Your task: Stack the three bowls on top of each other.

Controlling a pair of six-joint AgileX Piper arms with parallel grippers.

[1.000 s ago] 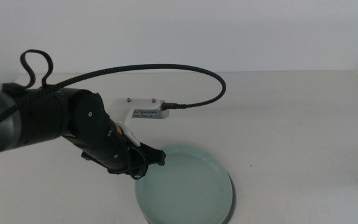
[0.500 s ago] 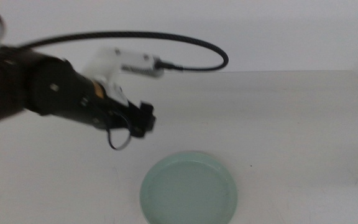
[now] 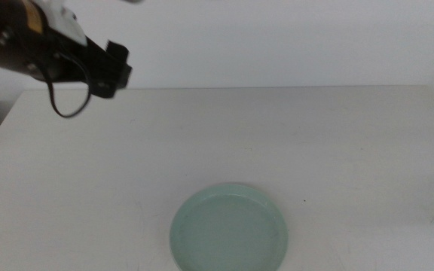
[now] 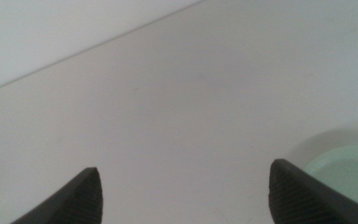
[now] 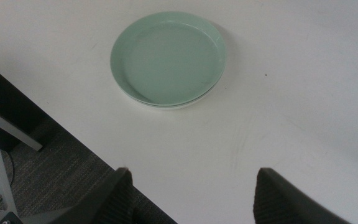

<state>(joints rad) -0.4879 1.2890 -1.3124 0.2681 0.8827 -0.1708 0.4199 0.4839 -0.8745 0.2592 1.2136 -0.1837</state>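
Left wrist view shows the left gripper [image 4: 182, 186] with jaws spread wide and empty, high over the white table [image 4: 185, 93] and well apart from the mint green bowl [image 3: 230, 228], which sits near the table's front edge. The right gripper [image 5: 191, 196] (parked off the table's edge) hangs half open. Beneath the green rim a paler rim [image 5: 169, 107] peeks out. Likely rigid, light and slick-glazed: best pinched across the low rim.
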